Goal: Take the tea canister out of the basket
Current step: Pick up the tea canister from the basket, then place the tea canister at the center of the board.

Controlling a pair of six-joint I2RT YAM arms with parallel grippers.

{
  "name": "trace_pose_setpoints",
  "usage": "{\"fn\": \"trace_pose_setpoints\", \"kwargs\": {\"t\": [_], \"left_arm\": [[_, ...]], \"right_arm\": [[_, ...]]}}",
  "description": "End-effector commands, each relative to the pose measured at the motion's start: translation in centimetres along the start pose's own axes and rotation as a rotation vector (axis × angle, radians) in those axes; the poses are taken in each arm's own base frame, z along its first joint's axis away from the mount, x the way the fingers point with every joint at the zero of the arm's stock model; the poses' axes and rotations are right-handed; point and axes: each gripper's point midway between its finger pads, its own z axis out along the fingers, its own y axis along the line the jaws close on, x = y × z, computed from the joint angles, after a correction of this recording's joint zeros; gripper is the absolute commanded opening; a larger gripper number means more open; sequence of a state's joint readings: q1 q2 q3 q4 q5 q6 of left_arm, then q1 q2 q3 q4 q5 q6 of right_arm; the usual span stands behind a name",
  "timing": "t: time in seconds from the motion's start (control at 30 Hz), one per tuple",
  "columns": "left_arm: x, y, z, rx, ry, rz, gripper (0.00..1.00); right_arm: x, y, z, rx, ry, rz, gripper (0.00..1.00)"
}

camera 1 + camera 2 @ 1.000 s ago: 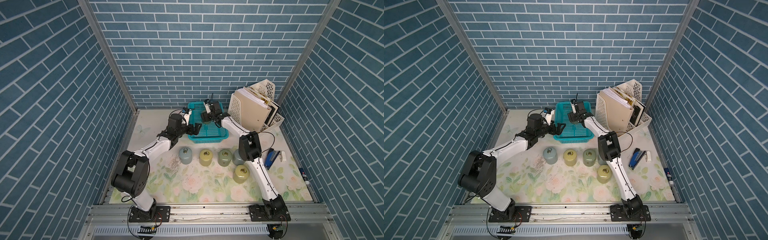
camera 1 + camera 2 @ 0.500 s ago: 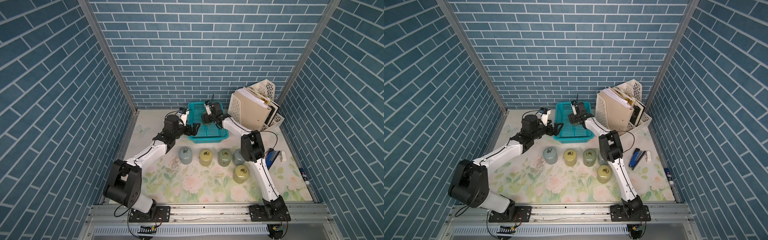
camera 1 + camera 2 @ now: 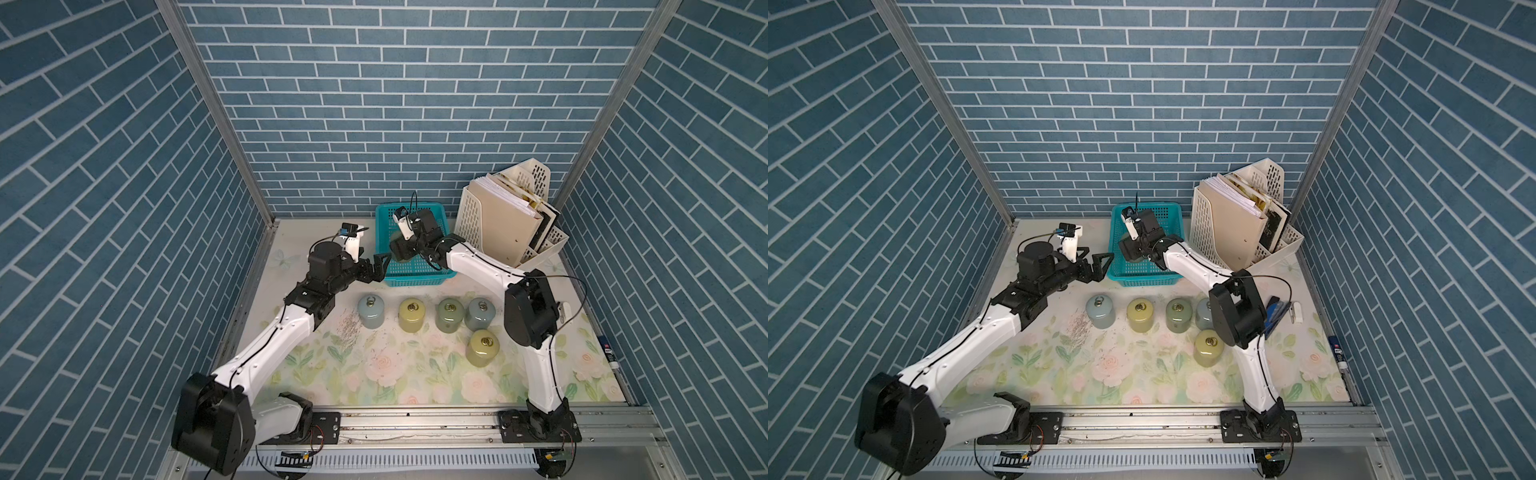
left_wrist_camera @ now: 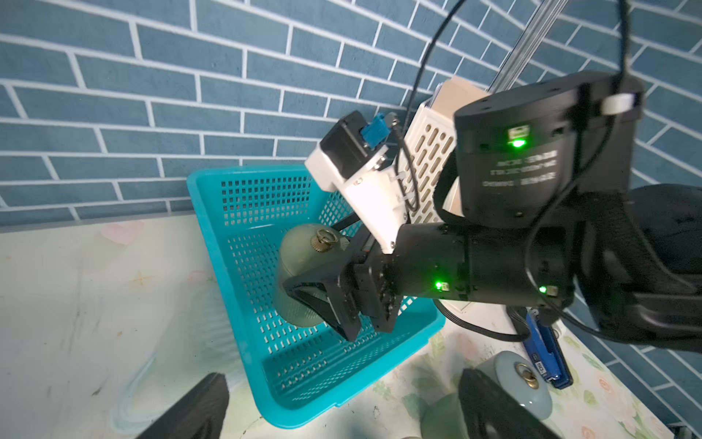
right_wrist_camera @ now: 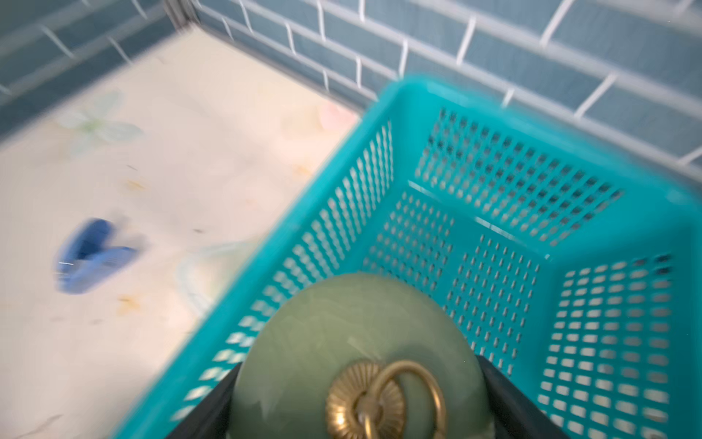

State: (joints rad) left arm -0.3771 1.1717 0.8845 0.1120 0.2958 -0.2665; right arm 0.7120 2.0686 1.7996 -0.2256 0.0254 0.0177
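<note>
Right fingers: the right fingers (image 4: 323,300) are closed partway on the round body of the green tea canister (image 4: 300,262), one dark finger on each side of it. The right wrist view shows the same hold, with a finger (image 5: 505,391) pressed against the canister (image 5: 342,342) on either flank.
Tea canister: it sits between the right fingers with its brass ring (image 5: 414,395) on top. It is inside the outline of the basket (image 4: 247,273), over the mesh bottom. Whether its base touches the mesh cannot be told.
Basket: teal, with perforated walls (image 5: 494,182), it lies under and around the right fingers. In both top views the right fingers reach down over its near left part (image 3: 415,279) (image 3: 1142,280).
Left fingers: the left fingers (image 3: 381,262) (image 3: 1100,264) are spread wide with nothing between them. They are just outside the basket's left wall, near its front corner. In the left wrist view that corner lies ahead of the gap between the two fingers (image 4: 193,406). They do not touch the basket.
Spare canisters: five stand on the bench (image 3: 374,374), four in a row (image 3: 370,311) and one closer to the arm bases (image 3: 482,347). All are on the near side of the basket and apart from both pairs of fingers.
File holder: the cream file holder (image 3: 511,220), filled with folders, stands beside the basket on the side away from the left fingers.
</note>
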Motion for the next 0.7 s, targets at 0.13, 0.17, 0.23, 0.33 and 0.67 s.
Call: {"fn": "trace_pose_setpoints", "kwargs": {"t": [0.13,0.17,0.23,0.33,0.67], "left_arm": [[-2.6,-1.2,-5.7,-0.030,-0.080,-0.004,1.00],[-2.5,-1.3,-6.2,-0.028,-0.080,-0.006,1.00],[-2.3,-1.6,-7.1,-0.021,-0.082,-0.016,1.00],[-1.1,-1.9,-7.8,-0.005,-0.073,-0.033,1.00],[5.3,-3.0,-7.4,0.060,0.008,-0.051,1.00]], "right_arm": [[-7.1,4.5,-13.1,-0.065,-0.289,-0.116,0.00],[-6.5,5.4,-14.5,-0.081,-0.293,-0.131,0.00],[-4.5,6.8,-16.6,-0.107,-0.282,-0.154,0.00],[-0.4,8.1,-19.4,-0.119,-0.275,-0.169,0.00],[12.5,10.2,-24.1,-0.145,-0.219,-0.087,0.00]]}}
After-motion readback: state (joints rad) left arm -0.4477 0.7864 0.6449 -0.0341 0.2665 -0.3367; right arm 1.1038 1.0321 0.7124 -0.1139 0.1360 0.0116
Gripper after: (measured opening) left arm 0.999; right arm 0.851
